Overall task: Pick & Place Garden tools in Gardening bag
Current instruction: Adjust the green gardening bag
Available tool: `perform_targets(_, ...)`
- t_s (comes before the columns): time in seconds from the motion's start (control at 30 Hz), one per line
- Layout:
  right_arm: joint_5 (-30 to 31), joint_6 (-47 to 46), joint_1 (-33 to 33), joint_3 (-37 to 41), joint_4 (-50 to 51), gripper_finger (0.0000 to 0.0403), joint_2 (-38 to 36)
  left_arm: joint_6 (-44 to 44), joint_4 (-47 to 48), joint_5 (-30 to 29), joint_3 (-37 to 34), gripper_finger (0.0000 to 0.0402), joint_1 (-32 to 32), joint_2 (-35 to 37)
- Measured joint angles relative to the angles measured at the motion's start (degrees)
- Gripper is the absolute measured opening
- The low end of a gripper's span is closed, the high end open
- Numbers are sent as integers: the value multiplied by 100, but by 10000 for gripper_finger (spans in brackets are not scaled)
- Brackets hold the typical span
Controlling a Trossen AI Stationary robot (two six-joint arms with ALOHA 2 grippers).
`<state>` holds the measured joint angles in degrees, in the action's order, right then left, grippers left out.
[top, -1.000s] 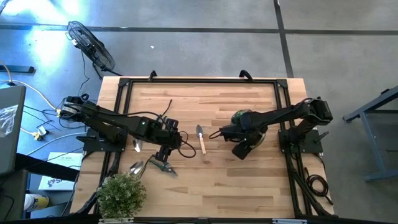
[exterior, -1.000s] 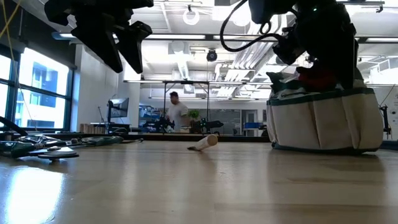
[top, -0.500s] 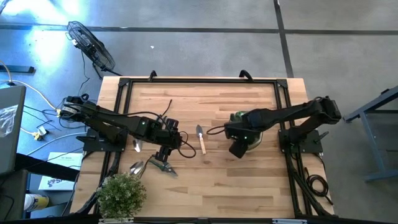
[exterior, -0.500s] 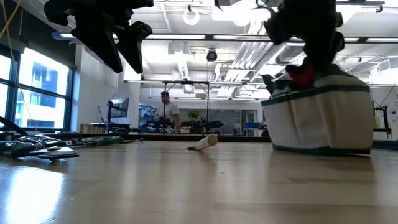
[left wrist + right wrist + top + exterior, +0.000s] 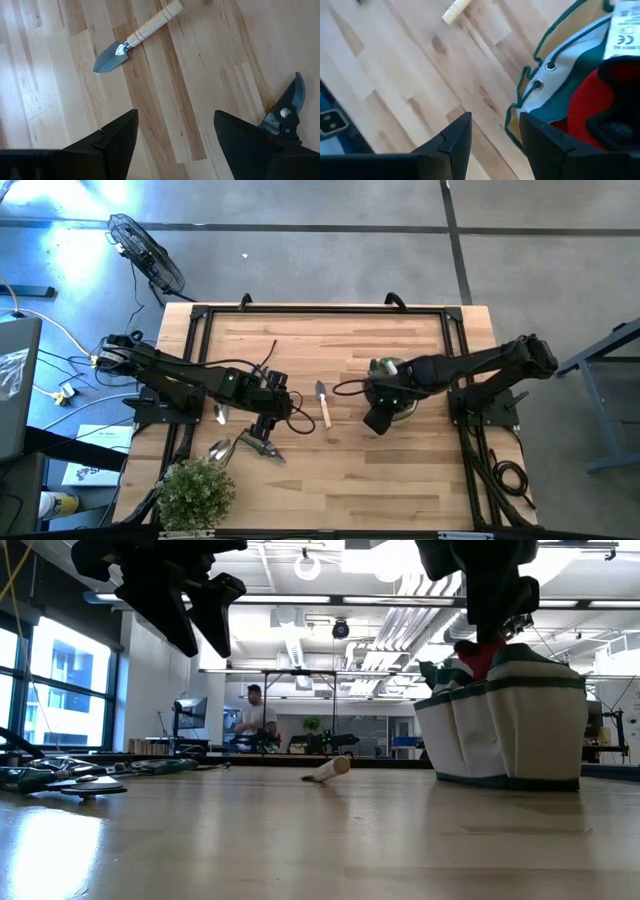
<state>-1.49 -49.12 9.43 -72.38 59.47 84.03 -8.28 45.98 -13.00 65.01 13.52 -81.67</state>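
Note:
The cream gardening bag (image 5: 500,730) stands on its base on the table at mid right, a red piece (image 5: 580,105) showing in its mouth. My right gripper (image 5: 494,122) is over the bag's near-left rim, its fingers apart, with the rim between them. A wooden-handled trowel (image 5: 322,402) lies flat at the table's middle. Green-handled pruners (image 5: 287,110) and silver scoops (image 5: 220,448) lie at the near left. My left gripper (image 5: 175,125) hangs open and empty above the table between the trowel and the pruners. My right gripper comes at the bag from above, slanting from the table's right. One finger (image 5: 540,145) stands inside the bag's mouth and the other outside, with the teal-trimmed rim (image 5: 512,122) next to the inner finger. Wood shows between the rim and the outer finger. The bag's base stays on the table.
A bushy potted plant (image 5: 195,492) stands at the near left corner. More tools lie at the left in the low view (image 5: 60,780). Bare wood lies between the trowel and the bag. A person stands in the room far behind the table.
My right gripper has gone toward the table's left edge and a little up. The bag has slid along the table toward the left with it. The bag now stands taller and narrower than before, its base on the table.

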Motion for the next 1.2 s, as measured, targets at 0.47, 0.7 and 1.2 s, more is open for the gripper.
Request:
perform_targets(0.47,351,-761,-2,0,1038,155,39,87,0,0,0,253,0,0)
perform_targets(0.7,113,-660,28,0,552,155,79,97,0,0,0,253,0,0)
perform_targets(1.2,176,-940,74,2,828,155,321,146,6,24,0,253,0,0)
